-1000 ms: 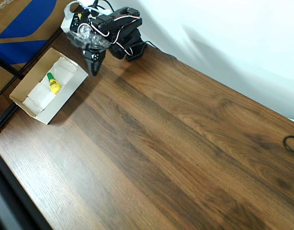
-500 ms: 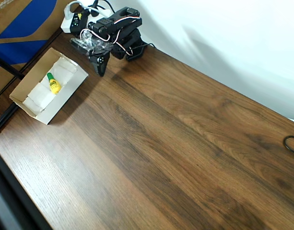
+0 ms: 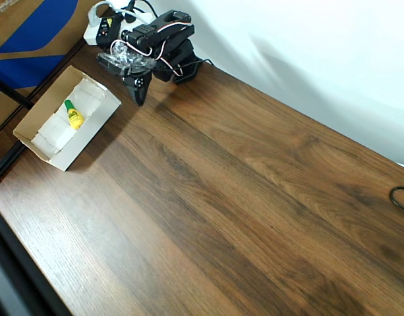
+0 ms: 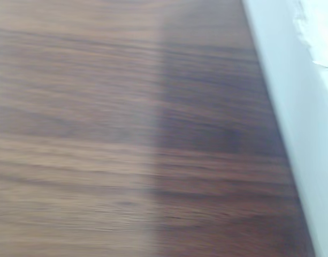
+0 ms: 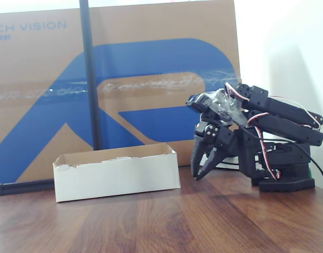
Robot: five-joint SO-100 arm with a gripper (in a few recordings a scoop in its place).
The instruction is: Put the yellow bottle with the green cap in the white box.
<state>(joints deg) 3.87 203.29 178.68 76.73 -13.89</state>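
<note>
Your small yellow plastic bottle with the green cap (image 3: 74, 116) lies on its side inside the shallow white cardboard box (image 3: 30, 141), cap toward the far wall. Your black end effector (image 5: 202, 167) hangs folded back beside the box, to its right in the overhead view, well apart from the bottle, tips just above the dark wood counter (image 3: 241, 217). Fingers closed, empty.
</note>
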